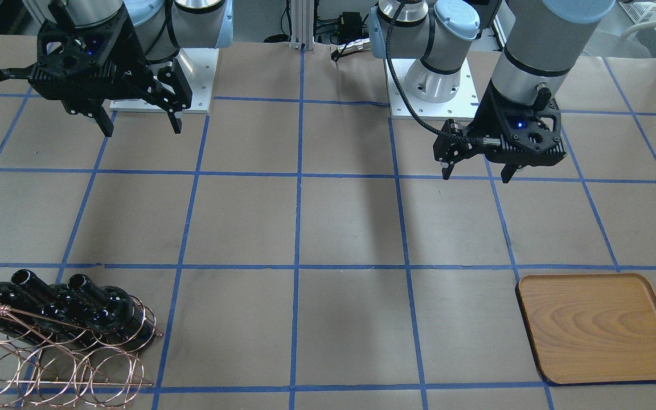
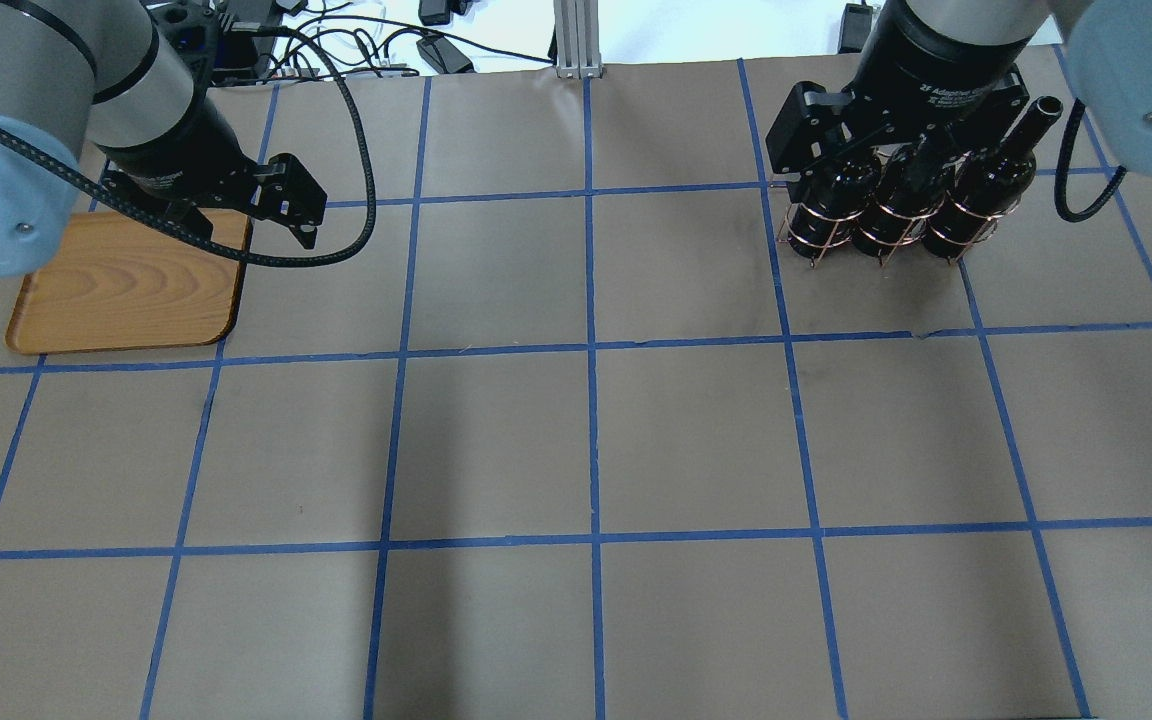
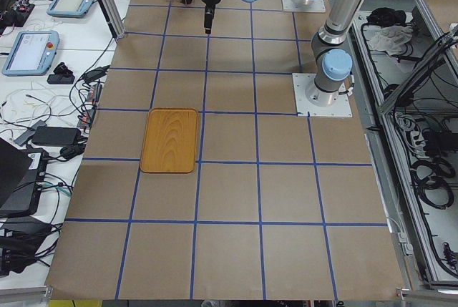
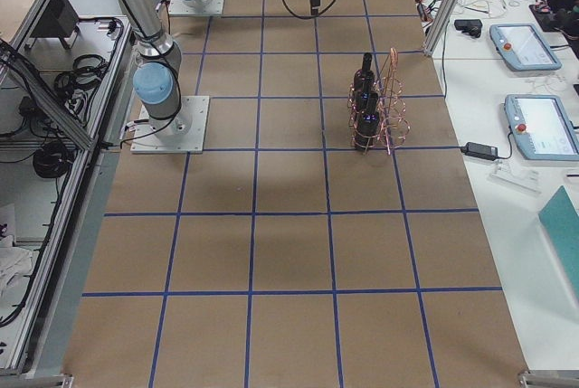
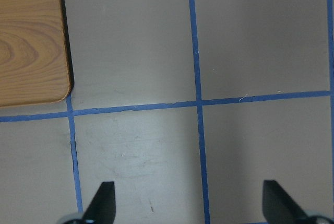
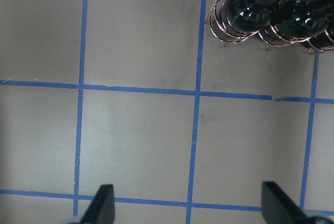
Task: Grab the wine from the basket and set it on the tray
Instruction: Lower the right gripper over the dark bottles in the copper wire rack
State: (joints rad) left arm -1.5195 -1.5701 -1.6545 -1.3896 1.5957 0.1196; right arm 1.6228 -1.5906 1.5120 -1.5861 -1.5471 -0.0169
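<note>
**Both hands wide above the surface, wine in the basket**

Taken from the robot's left (as the overhead view runs), the tray (image 2: 126, 290) came first. It lay flat on the surface (image 2: 586, 450), across a line of the blue tape (image 2: 591, 360) grid, with its wood grain showing. The left hand (image 1: 476, 173) hung in the air beside the tray's inner edge, on the robot's side of it and apart from it. Its fingers were spread wide with only the brown surface visible between them in the wrist view.

The middle squares of the grid lay between the two arms. Further right, the right hand (image 1: 142, 128) was held high near its arm's base, also spread wide and gripping nothing. It was well apart from the basket (image 1: 60, 364).

The basket stood at the surface's right end, on the side away from the robot. The wine (image 1: 106, 310) stood upright in it as one of three matching near-black bottles. They sat side by side in the row of rings nearer the robot.
</note>
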